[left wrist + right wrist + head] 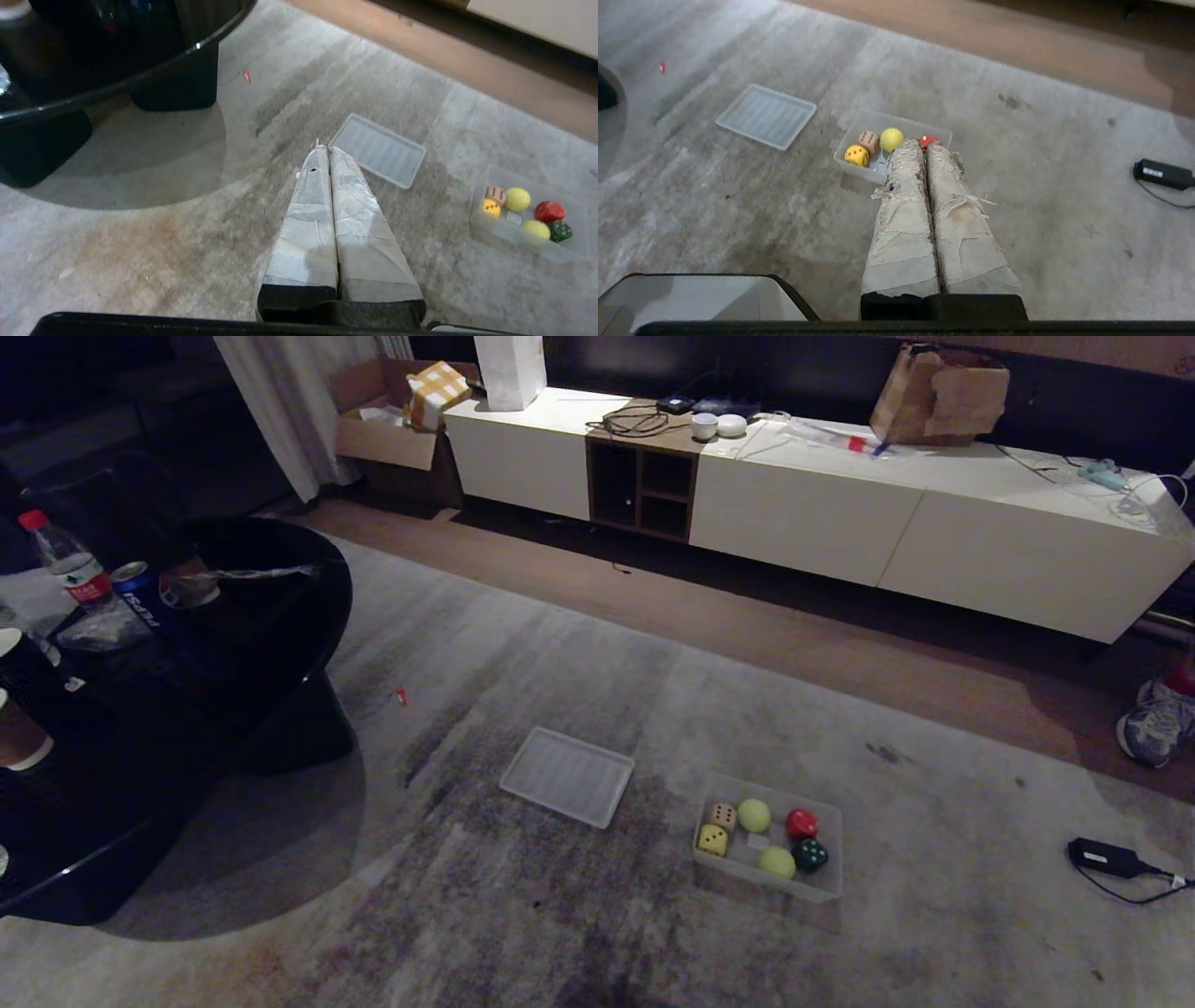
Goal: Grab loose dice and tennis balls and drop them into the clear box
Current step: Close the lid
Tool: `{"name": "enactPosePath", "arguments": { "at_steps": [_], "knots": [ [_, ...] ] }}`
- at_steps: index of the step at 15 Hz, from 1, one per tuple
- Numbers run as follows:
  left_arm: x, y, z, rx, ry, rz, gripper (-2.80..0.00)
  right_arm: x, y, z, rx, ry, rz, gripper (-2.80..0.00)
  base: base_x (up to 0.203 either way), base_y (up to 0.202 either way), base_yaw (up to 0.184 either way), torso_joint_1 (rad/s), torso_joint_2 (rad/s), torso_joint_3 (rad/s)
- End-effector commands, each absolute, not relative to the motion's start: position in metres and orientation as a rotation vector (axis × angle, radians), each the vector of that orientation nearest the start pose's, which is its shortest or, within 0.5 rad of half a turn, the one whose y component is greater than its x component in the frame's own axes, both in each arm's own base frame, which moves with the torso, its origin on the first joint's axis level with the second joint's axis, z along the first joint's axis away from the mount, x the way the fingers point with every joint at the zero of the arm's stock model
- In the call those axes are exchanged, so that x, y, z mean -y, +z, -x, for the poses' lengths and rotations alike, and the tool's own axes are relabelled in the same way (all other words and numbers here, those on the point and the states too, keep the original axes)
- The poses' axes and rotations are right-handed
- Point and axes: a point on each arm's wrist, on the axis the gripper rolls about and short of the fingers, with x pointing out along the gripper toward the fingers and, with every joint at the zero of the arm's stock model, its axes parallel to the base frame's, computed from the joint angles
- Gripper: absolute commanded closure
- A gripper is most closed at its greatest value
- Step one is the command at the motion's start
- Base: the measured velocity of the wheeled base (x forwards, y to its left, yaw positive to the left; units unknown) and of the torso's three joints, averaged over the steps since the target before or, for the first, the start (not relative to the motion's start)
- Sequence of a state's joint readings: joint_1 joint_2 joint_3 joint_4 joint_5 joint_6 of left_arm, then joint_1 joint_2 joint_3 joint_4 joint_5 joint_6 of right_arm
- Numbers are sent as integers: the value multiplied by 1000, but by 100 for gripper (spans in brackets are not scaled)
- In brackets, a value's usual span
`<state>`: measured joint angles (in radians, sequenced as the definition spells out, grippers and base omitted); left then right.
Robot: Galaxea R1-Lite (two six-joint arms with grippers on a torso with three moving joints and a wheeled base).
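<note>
Transparent shallow plastic clear box (826, 859) holds dice, tennis balls; left gripper (327, 151), right gripper (927, 147) both closed, empty; blue can (138, 595) lettering reads PEPSI, head view only.

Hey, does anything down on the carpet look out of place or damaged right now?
The flat ribbed lid lies off the clear box, apart from it on the carpet. A small red scrap sits near the black table. The right gripper has frayed, peeling tape on its fingers.

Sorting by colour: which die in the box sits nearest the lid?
The cream-beige die, in the clear box's corner closest to the ribbed lid; the others lie farther away.
</note>
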<state>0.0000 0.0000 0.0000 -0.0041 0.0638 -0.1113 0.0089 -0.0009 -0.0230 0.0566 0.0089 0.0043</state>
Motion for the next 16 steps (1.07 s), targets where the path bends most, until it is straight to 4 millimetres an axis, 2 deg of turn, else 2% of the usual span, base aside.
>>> {"name": "enactPosePath", "arguments": {
  "at_steps": [1,11,16],
  "knots": [
    [-1,76,23,5,64,112,0,0,76,25,-35,18,-5,0,0,0,0,0,8,205],
    [-1,75,23,4,64,109,0,0,76,25,-35,18,-5,0,0,0,0,2,2,204],
    [-1,75,23,2,63,101,0,0,76,25,-35,17,-5,0,0,0,0,1,3,59]
  ]
}}
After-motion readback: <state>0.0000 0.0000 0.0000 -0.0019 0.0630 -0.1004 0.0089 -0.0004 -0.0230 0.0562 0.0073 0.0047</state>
